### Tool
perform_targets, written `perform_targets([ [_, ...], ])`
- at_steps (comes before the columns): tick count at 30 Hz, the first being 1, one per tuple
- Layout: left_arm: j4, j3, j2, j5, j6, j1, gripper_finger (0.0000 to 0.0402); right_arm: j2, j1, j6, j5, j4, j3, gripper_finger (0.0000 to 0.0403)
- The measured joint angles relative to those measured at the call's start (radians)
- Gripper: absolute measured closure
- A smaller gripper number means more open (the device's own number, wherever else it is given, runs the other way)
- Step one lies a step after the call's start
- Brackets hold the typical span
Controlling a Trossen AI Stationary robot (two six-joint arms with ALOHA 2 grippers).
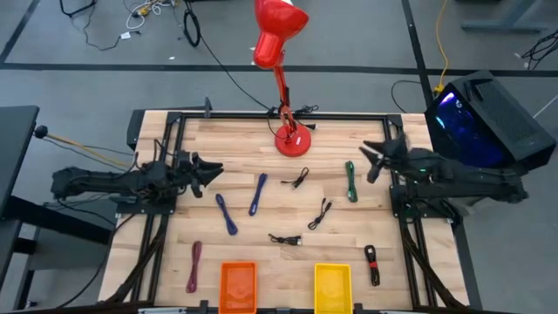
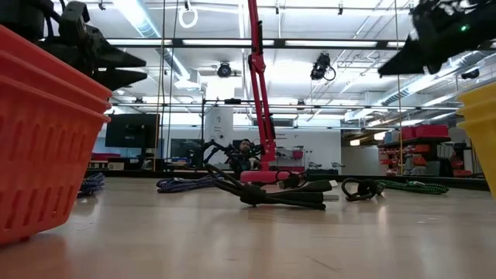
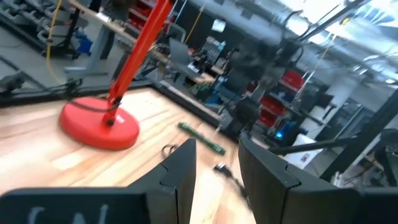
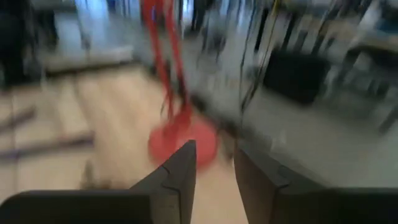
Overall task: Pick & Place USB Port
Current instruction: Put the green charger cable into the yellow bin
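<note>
Overhead, left gripper [image 1: 212, 168] and right gripper [image 1: 370, 157] raised at opposite table [image 1: 253, 139] edges, fingers parted, holding nothing; black USB cables [image 1: 285, 239] flat between them, well apart from both.

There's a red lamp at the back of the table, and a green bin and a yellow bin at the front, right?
Almost. The lamp is red and stands at the back of the table, and one front bin is yellow. But the other bin is orange, not green, as the high view shows. The only green thing there is a cable lying near the right side.
</note>
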Motion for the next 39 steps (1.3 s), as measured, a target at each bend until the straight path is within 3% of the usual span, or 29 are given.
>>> perform_targets([
  [3, 0.071, 0.000, 0.040, 0.000, 0.006, 0.000, 0.0275, 0.127, -0.023, 0.081, -0.071, -0.075, -0.004, 0.0291],
  [8, 0.098, 0.000, 0.081, 0.001, 0.007, 0.000, 0.0275, 0.317, -0.052, 0.143, -0.198, -0.056, -0.065, 0.0291],
  [15, 0.096, 0.000, 0.117, 0.031, 0.007, 0.000, 0.0275, 0.467, -0.085, 0.173, -0.297, 0.010, -0.070, 0.0291],
  [21, 0.096, 0.000, 0.140, 0.066, 0.007, 0.000, 0.0275, 0.542, -0.097, 0.227, -0.450, -0.028, -0.070, 0.0291],
  [32, 0.094, 0.000, 0.143, 0.069, 0.007, 0.000, 0.0275, 0.589, -0.170, 0.199, -0.479, -0.062, -0.070, 0.0288],
  [39, 0.094, 0.000, 0.143, 0.069, 0.007, 0.000, 0.0275, 0.589, -0.220, 0.193, -0.518, -0.062, -0.070, 0.0254],
])
